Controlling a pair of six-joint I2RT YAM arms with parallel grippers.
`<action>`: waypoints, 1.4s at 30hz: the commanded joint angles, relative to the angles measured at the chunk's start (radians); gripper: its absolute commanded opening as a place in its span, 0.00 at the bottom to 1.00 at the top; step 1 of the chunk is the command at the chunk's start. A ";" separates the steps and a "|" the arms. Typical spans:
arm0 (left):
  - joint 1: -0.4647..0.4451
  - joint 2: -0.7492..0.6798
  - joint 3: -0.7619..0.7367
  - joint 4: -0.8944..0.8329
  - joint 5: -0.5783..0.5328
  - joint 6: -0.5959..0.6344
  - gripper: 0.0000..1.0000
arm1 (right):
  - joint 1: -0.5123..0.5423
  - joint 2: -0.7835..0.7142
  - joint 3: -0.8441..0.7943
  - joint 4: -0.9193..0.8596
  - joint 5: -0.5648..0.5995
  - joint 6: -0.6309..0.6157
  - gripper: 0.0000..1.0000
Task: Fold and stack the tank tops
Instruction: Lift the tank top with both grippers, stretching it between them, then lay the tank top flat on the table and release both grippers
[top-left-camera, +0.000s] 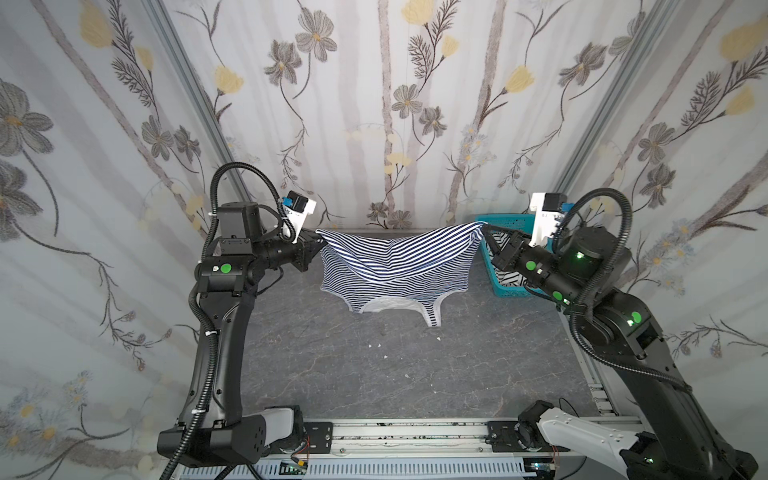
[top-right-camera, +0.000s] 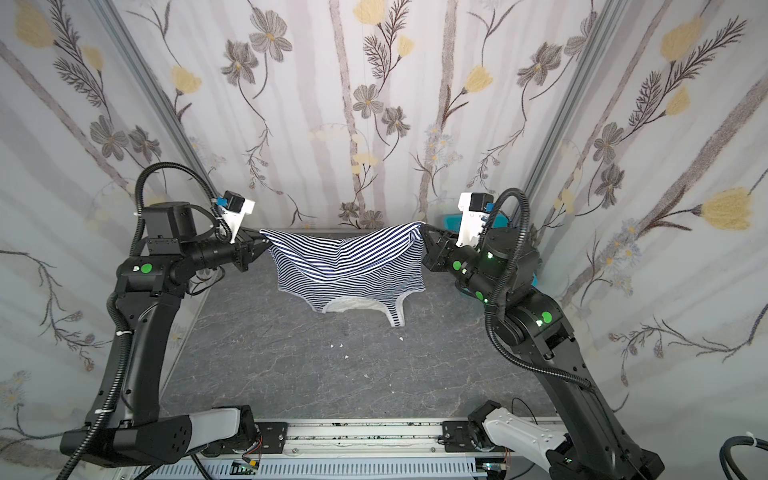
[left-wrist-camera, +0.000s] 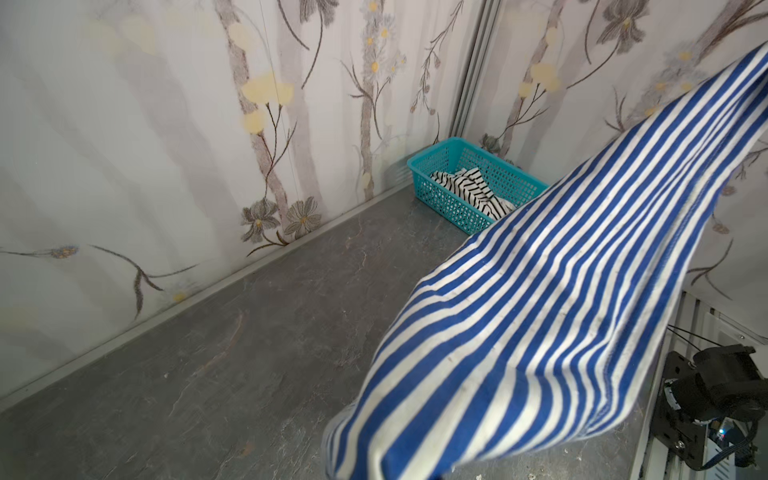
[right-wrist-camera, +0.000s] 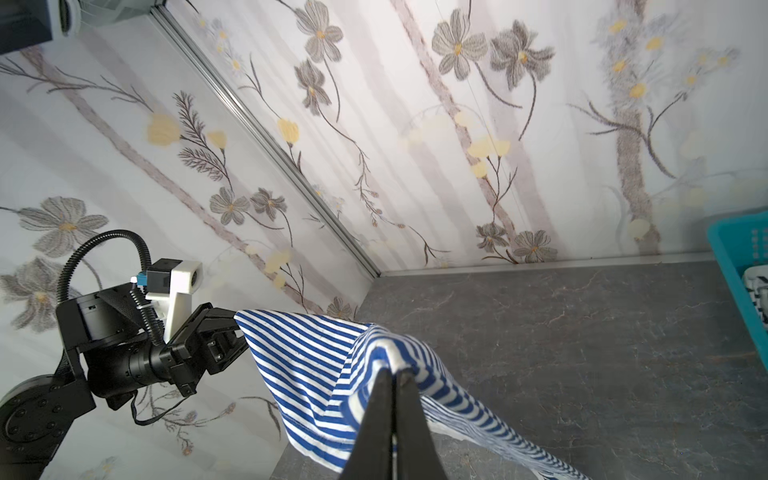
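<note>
A navy-and-white striped tank top (top-left-camera: 397, 259) (top-right-camera: 347, 262) hangs stretched between my two grippers above the far part of the table in both top views, its straps drooping toward the table. My left gripper (top-left-camera: 319, 239) (top-right-camera: 265, 237) is shut on its left corner. My right gripper (top-left-camera: 484, 226) (top-right-camera: 424, 227) is shut on its right corner; in the right wrist view the black fingers (right-wrist-camera: 384, 399) pinch the cloth (right-wrist-camera: 316, 374). In the left wrist view the cloth (left-wrist-camera: 540, 299) covers the jaws. A black-and-white striped tank top (left-wrist-camera: 469, 191) (top-left-camera: 509, 277) lies in the basket.
A teal perforated basket (top-left-camera: 505, 291) (left-wrist-camera: 440, 195) stands at the far right corner of the grey table (top-left-camera: 374, 374). Floral-papered walls (top-left-camera: 374, 104) close in the back and both sides. A metal rail (top-left-camera: 415, 436) runs along the front edge.
</note>
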 joint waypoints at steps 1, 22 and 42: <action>0.006 0.010 0.065 0.006 0.078 -0.080 0.00 | 0.004 -0.005 0.064 -0.055 0.030 -0.013 0.00; -0.008 0.722 0.721 0.010 -0.061 -0.164 0.00 | -0.326 0.589 0.504 -0.037 -0.335 -0.037 0.00; 0.023 0.824 0.246 0.034 -0.079 0.068 0.00 | -0.395 0.596 -0.069 0.305 -0.500 0.015 0.00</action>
